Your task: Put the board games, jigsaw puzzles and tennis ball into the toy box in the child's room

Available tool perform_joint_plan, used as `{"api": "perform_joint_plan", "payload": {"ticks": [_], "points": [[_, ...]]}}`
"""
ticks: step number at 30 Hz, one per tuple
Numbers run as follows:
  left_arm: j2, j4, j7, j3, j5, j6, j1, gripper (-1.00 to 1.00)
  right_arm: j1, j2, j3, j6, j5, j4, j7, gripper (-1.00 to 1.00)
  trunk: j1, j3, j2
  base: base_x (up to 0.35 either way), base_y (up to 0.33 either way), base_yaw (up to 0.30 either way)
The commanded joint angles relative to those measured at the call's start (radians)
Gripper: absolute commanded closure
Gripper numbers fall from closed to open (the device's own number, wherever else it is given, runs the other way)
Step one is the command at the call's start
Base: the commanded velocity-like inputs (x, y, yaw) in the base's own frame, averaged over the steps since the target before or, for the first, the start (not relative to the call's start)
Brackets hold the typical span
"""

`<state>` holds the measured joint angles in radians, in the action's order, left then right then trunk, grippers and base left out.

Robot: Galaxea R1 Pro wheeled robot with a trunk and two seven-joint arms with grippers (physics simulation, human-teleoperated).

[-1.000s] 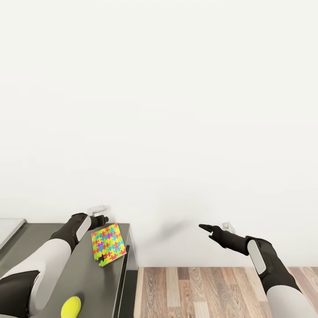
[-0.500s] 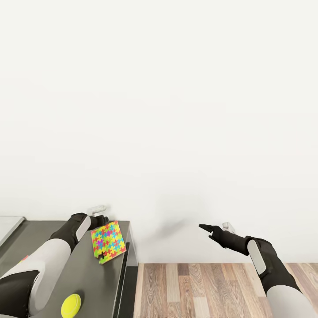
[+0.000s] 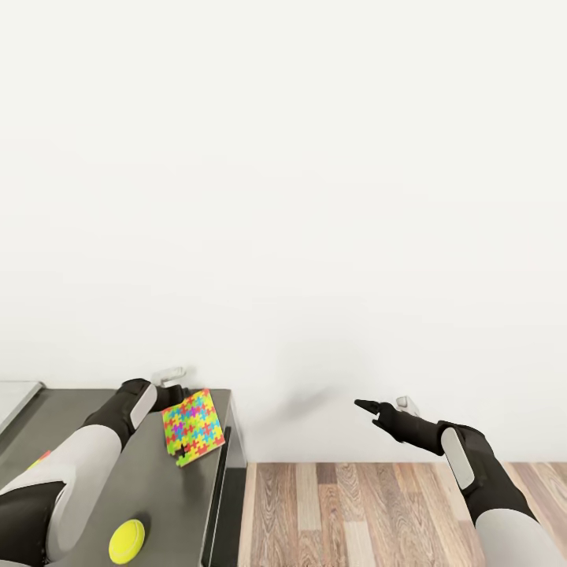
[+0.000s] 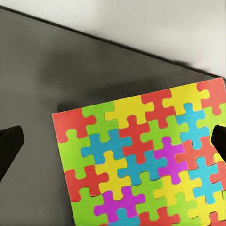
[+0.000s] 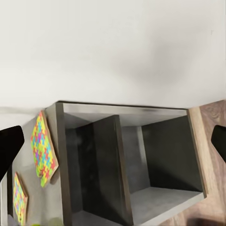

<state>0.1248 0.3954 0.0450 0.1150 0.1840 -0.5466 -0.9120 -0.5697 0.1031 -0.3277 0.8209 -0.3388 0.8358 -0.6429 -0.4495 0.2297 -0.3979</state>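
Closest to you, the tennis ball (image 3: 127, 541) sits on the dark grey top of the table (image 3: 157, 504), near its front and just right of your left forearm. A sliver of a second jigsaw puzzle (image 3: 41, 459) peeks out from behind that forearm. Further along the top, a jigsaw puzzle (image 3: 193, 426) lies near the right end of the surface, tilted with one side raised. Your left gripper (image 3: 172, 383) hovers just beyond its far corner, close to the wall; in the left wrist view its dark fingers (image 4: 10, 146) stand wide apart either side of the sheet (image 4: 141, 157), gripping nothing.

To the right, past the table's end, your right gripper (image 3: 383, 405) hangs over the wood plank floor (image 3: 378, 512), well apart from everything, fingers spread and empty. Its camera looks at the table's open, dark compartments (image 5: 136, 169).

At the far left, a pale grey surface (image 3: 16, 398) adjoins the table. Behind all stands the bare white wall (image 3: 315, 197).
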Motion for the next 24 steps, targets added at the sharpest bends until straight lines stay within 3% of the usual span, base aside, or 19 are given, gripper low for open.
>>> {"api": "perform_joint_plan", "payload": {"ticks": [1, 16, 24], "points": [[0.001, 0.002, 0.001, 0.002, 0.010, -0.007, -0.001, -1.00, -0.001, 0.000, -0.002, 0.006, 0.000, 0.000, -0.003, -1.00, -0.001, 0.004, -0.002, 0.000, 0.000, 0.000], [0.053, 0.002, -0.181, 0.002, 0.008, -0.013, -0.001, -1.00, -0.001, 0.000, -0.002, 0.005, 0.000, 0.000, -0.003, -1.00, -0.001, 0.028, -0.002, 0.000, 0.000, 0.000], [0.105, 0.002, -0.298, 0.002, 0.007, -0.013, -0.001, -1.00, -0.001, 0.000, -0.002, 0.005, 0.000, 0.000, -0.003, -1.00, -0.001, 0.041, -0.002, 0.000, 0.000, 0.000]]}}
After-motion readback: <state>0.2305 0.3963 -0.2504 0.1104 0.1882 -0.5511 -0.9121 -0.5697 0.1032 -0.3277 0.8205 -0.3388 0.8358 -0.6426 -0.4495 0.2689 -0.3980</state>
